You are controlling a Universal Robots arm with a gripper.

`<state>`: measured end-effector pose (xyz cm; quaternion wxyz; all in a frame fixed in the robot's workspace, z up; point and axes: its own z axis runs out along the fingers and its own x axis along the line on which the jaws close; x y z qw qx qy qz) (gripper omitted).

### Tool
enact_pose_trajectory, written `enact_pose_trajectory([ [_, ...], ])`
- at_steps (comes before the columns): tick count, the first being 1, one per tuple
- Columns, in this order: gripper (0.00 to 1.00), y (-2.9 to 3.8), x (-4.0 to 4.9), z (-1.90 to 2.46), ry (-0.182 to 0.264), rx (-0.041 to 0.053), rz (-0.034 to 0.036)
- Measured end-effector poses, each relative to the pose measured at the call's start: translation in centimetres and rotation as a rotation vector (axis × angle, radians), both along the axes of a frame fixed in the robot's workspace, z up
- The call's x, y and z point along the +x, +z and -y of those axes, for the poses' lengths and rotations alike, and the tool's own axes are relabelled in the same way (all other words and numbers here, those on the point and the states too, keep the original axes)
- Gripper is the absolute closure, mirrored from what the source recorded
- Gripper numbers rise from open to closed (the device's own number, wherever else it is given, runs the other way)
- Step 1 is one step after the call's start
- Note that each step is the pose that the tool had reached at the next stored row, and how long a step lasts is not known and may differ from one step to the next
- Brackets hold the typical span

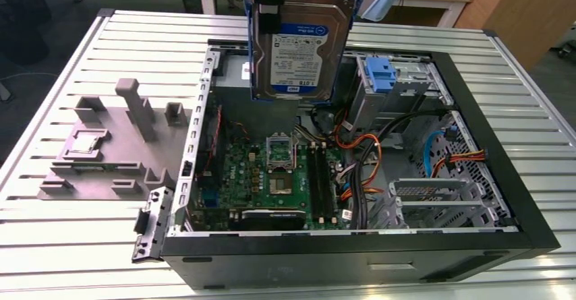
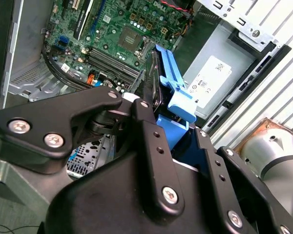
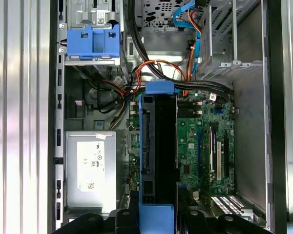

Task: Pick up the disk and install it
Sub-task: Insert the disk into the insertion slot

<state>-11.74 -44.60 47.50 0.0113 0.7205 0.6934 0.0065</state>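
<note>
Slatted metal bench [image 1: 144, 50] carries an open computer case [image 1: 504, 145] lying on its side, lid off. Disk [image 1: 301, 44] hangs upright over the far part of the case, label facing the exterior camera, blue rails along both long edges; hand [image 2: 166, 119] is clenched on the disk from above, fingers [image 2: 146, 131] closed against it. Pick-up judged done: disk is clear of the bench and appears to touch nothing inside the case; install not yet done, disk sits in no bay. First wrist view shows the disk [image 3: 158, 156] edge-on over the edge of the motherboard [image 3: 205, 146], power-supply box [image 3: 90, 165] off to one side and lower. Blue bracket [image 1: 382, 77] stands in the bay just to the exterior view's right of the disk, apart from it; orange and black cables [image 1: 360, 155] run between motherboard and that bay; silver drive cage [image 1: 441, 195] sits nearer the case's front corner. Room: open air above the case all round; inside, judged tight at the bay walls and the cable bundle. Grey fixture [image 1: 108, 145] lies on the bench outside the case, on the exterior view's left, right beside it.
</note>
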Motion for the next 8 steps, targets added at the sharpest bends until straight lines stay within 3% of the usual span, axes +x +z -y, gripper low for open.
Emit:
enact_pose_trajectory([
  [4,0.63,0.00,0.01,0.13,0.000,-0.0001,0.0000],
  [8,0.63,-0.01,0.00,0.73,0.000,0.0001,0.0001],
])
